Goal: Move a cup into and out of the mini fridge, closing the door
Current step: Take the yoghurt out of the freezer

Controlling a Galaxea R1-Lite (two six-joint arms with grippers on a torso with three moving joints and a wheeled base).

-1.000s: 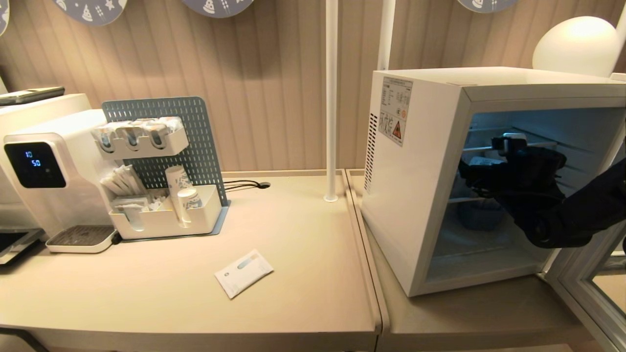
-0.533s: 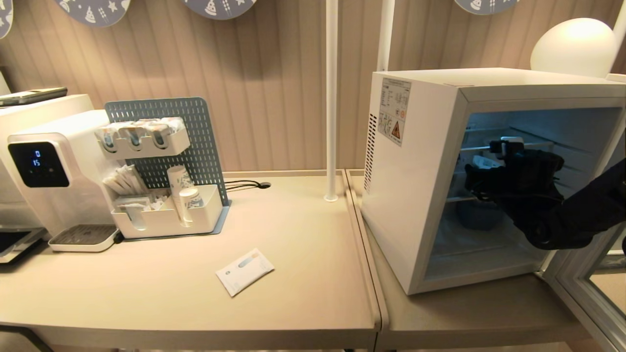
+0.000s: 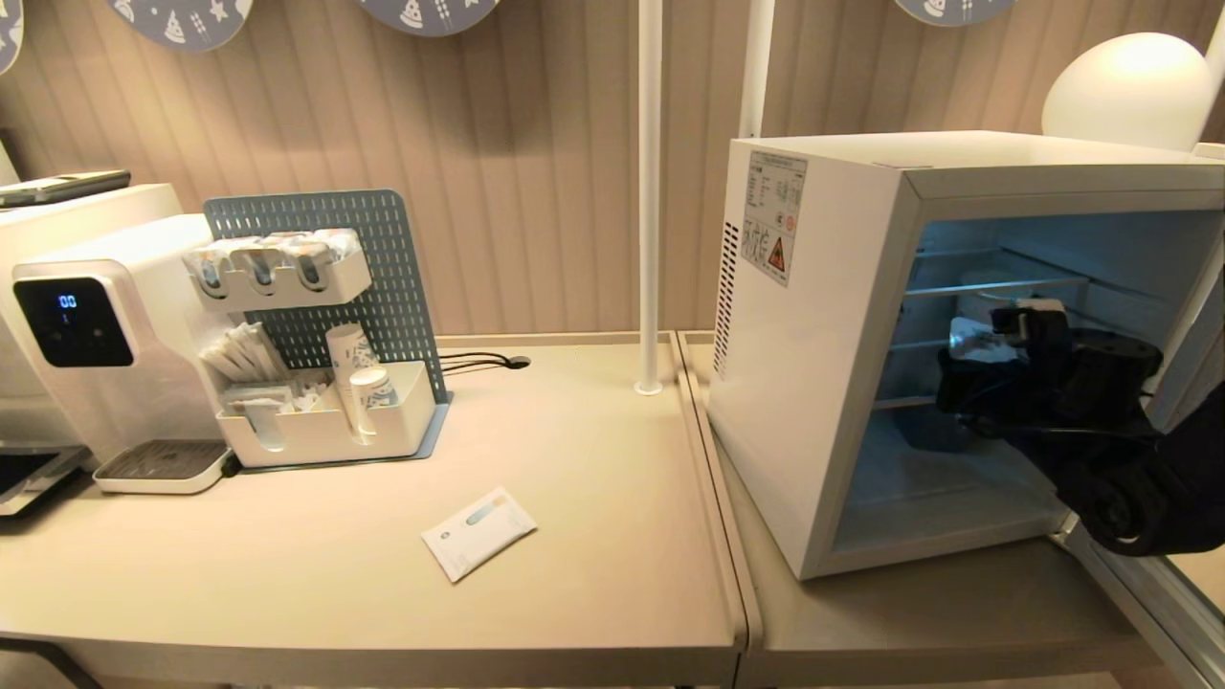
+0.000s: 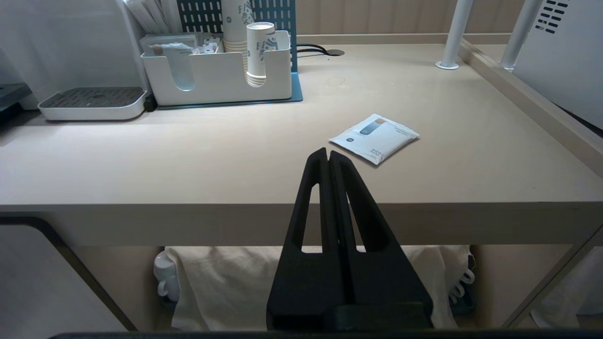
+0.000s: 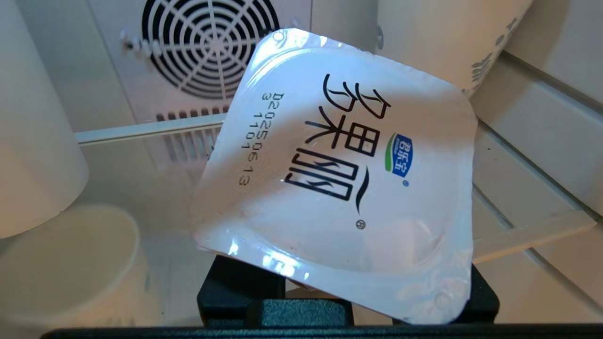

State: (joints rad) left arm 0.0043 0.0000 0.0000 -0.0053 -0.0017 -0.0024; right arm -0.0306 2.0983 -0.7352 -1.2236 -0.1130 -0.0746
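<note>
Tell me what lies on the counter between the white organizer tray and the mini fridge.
In the head view, a flat white sachet lies on the counter between the organizer tray and the mini fridge; a white pole stands further back.

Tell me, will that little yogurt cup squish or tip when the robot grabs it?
The cup probably dents if squeezed hard; its foil lid looks thin and crinkly. Being short and wide, it likely won't tip easily. The shiny lid may be slippery, so the right gripper holding its sides seems safer.

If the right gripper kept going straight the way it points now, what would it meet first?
Probably the mini fridge back wall around the rear fan. The right gripper holds the cup, so the cup would touch first; depth is unclear.
</note>
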